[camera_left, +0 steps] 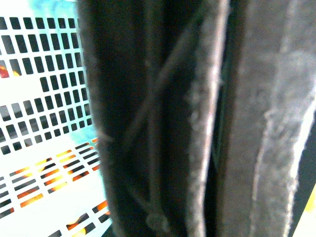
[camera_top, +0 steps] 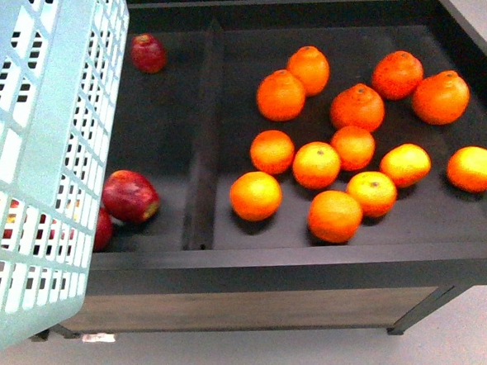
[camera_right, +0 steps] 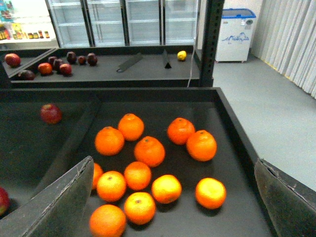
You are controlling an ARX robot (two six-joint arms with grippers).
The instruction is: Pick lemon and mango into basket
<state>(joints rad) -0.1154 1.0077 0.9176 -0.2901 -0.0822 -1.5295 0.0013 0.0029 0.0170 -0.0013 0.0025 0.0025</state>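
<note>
The light teal basket (camera_top: 35,162) hangs tilted at the left of the front view, in front of the black display tray (camera_top: 314,257). Its slotted wall (camera_left: 44,123) fills the side of the left wrist view. My left gripper (camera_left: 222,128) is shut on the basket, with the dark pads pressed together. My right gripper (camera_right: 173,163) is open above the oranges (camera_right: 149,150), holding nothing. A small bright yellow fruit (camera_right: 181,55), seemingly the lemon, lies on a far shelf. The mango is out of view. Neither arm shows in the front view.
Several oranges (camera_top: 316,164) lie in the tray's right compartment, and many of them are yellower (camera_top: 474,168). A black divider (camera_top: 200,152) separates them from red fruits (camera_top: 130,195). The far shelf (camera_right: 98,74) holds dark red fruits. A black post (camera_right: 211,39) stands beside it.
</note>
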